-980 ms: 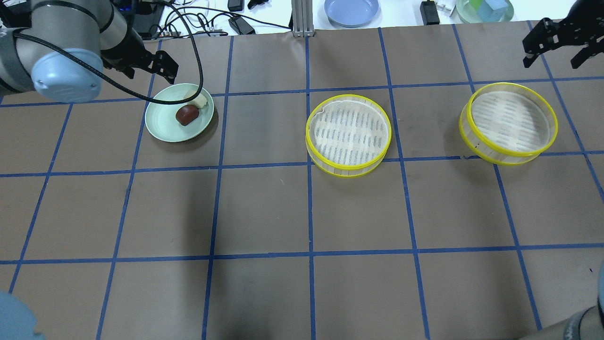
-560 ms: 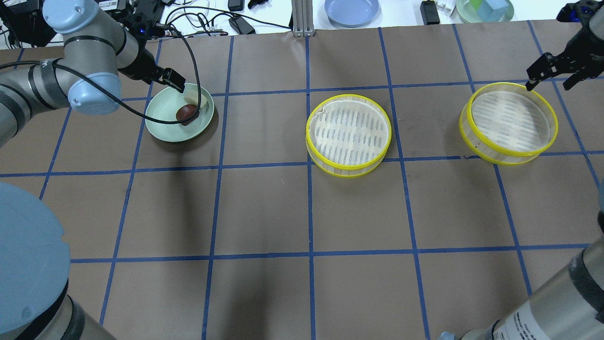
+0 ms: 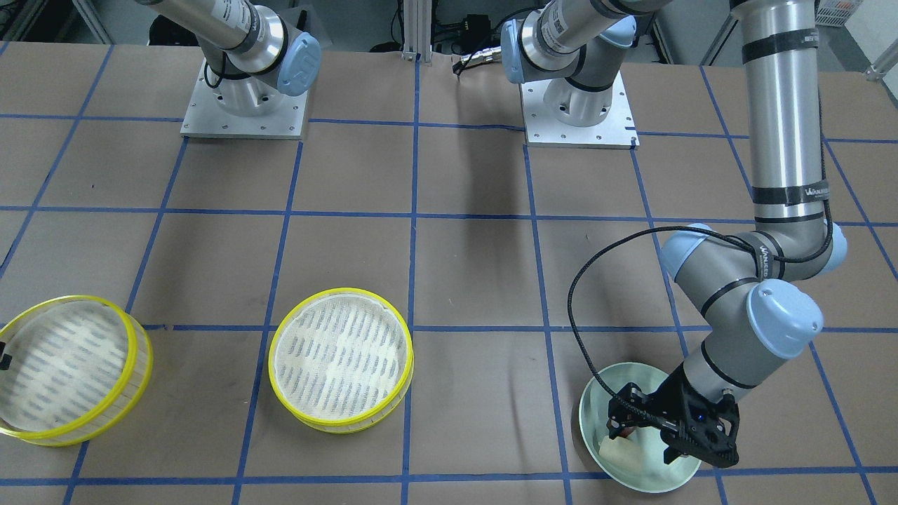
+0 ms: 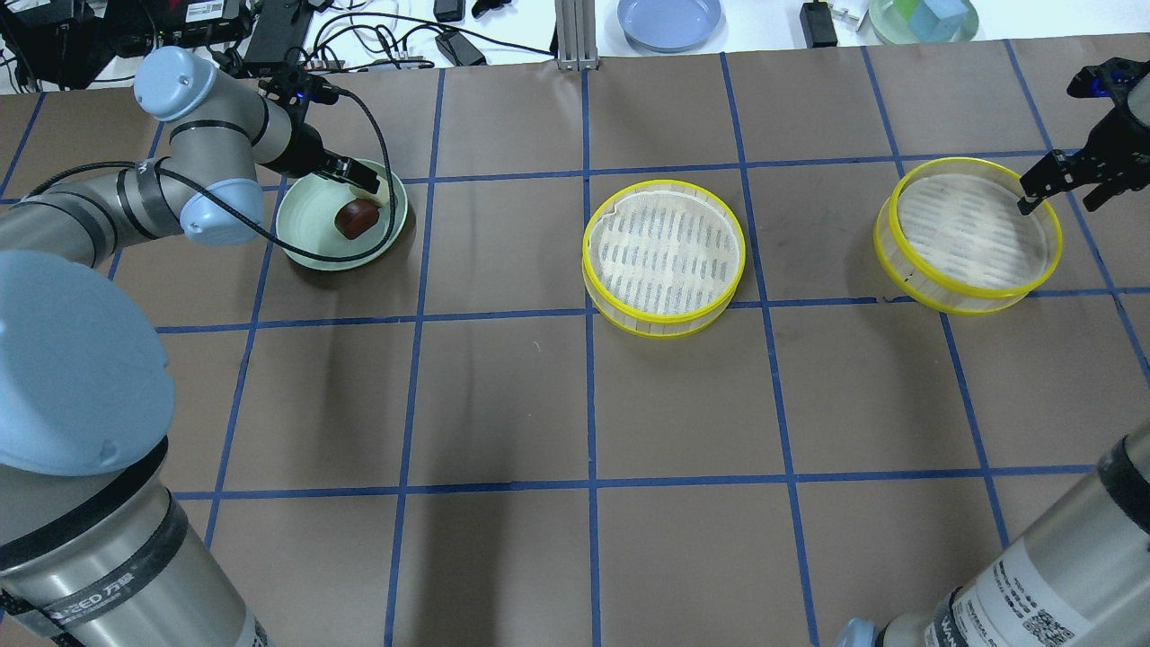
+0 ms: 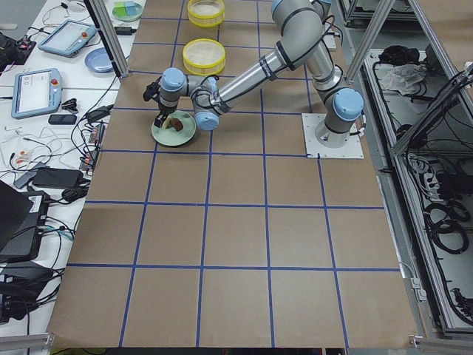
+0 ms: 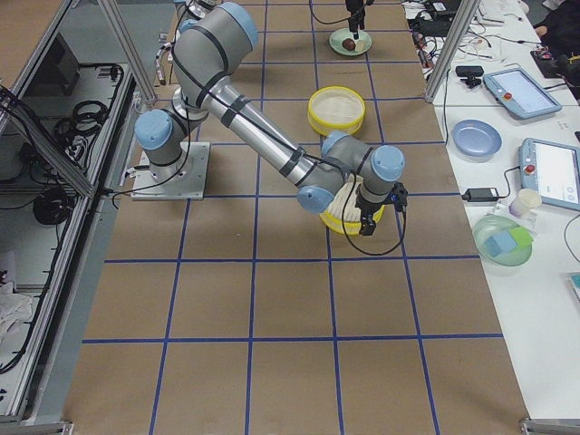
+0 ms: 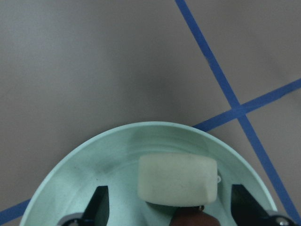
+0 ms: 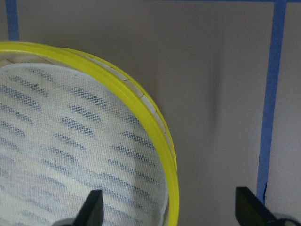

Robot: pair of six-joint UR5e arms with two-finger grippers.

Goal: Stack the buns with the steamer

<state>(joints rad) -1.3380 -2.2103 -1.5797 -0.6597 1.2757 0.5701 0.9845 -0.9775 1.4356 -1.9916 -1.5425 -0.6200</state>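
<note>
The cream-white bun and the dark reddish-brown bun lie on a pale mint-green plate at the far left. My left gripper is open and low over the plate, with its fingers on either side of the cream bun. One yellow-rimmed steamer tier stands mid-table and the other at the right; both are empty. My right gripper is open at the right tier's far-right rim, with one finger inside and one outside.
A blue plate, a green container, cables and adapters lie beyond the table's far edge. The arm bases stand on the robot's side of the table. Blue tape lines grid the brown tabletop.
My left gripper has come down from the plate's far-left rim onto the plate, around the cream bun. My right gripper has moved down and in to the right tier's rim.
</note>
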